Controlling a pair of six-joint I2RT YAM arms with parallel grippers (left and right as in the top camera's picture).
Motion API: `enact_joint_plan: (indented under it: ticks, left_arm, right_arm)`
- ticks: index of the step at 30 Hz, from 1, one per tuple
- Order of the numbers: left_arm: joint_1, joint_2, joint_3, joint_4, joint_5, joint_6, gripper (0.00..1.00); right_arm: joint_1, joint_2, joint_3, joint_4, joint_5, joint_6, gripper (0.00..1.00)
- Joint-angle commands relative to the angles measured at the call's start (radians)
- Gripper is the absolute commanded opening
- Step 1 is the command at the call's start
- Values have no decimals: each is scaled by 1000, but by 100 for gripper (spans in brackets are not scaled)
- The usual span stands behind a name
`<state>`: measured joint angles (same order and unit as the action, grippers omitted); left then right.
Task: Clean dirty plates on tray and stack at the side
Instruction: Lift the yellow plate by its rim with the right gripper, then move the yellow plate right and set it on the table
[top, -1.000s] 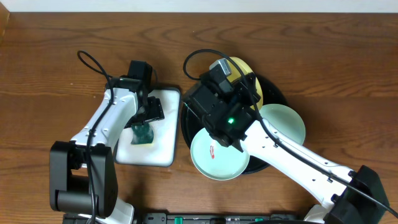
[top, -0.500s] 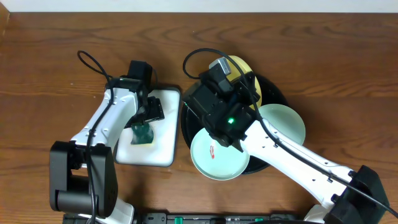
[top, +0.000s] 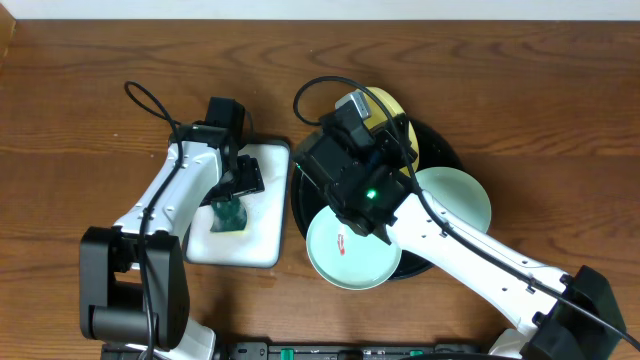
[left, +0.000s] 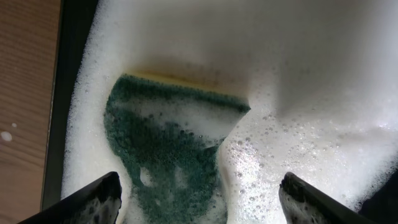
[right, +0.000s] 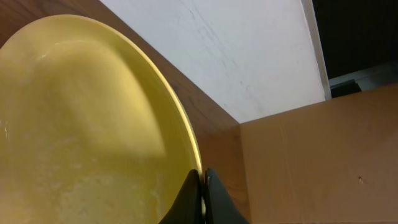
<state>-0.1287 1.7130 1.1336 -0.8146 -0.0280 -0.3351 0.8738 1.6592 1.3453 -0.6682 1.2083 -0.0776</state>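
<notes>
No change in last sec: my R end effector (right: 203, 186) stays clenched on yellow plate (right: 81, 124) rim, tray's (top: 445, 148) 12 o'clock; L end effector (left: 200, 190) released above sponge (left: 161, 149). Scrubbing prob not started.

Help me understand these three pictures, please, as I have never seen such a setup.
These are two robot arms at a wooden table, each ending in a two-finger gripper. The wide picture comes from a camera above the table. The two close-ups come from cameras on the wrists. On the table sits a black tray carrying, below a raised yellow plate, a mint-green plate with a red smear and a second mint-green plate with no smear showing. Beside the tray is a black sponge dish full of foam. The left gripper is open over the green sponge. The right gripper is shut on the yellow plate's rim.
</notes>
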Motion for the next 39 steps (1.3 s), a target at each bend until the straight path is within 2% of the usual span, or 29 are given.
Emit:
enact_joint_plan:
  ticks: [1, 11, 14, 16, 18, 20, 25, 27, 31, 32, 39]
  left_arm:
    - [2, -2, 5, -6, 2, 9, 82]
    - [2, -2, 5, -6, 2, 9, 82]
    - [2, -2, 5, -6, 2, 9, 82]
    - [2, -2, 5, -6, 2, 9, 82]
    - [2, -2, 5, -6, 2, 9, 82]
    - [2, -2, 5, -6, 2, 9, 82]
    - [2, -2, 5, -6, 2, 9, 82]
    - [2, -2, 5, -6, 2, 9, 82]
    - [2, -2, 5, -6, 2, 9, 82]
    - [2, -2, 5, -6, 2, 9, 82]
    - [2, -2, 5, -6, 2, 9, 82]
  right_arm:
    - [-2, -26, 1, 4, 34, 10, 1]
    - [-4, -26, 1, 2, 16, 21, 1]
    - [-22, -26, 1, -13, -34, 100, 1]
    - [-77, -26, 1, -78, -224, 234, 1]
    - [-162, -26, 1, -137, -423, 366, 1]
    - [-258, -29, 1, -160, -608, 423, 1]
    - [-558, -40, 1, -183, -1187, 391, 1]
    - [-685, -41, 1, -206, -1329, 390, 1]
    - [-911, -41, 1, -230, -1452, 360, 1]
    - [-1017, -41, 1, -233, -1472, 346, 1]
    - [-1310, -36, -32, -242, -1408, 361, 1]
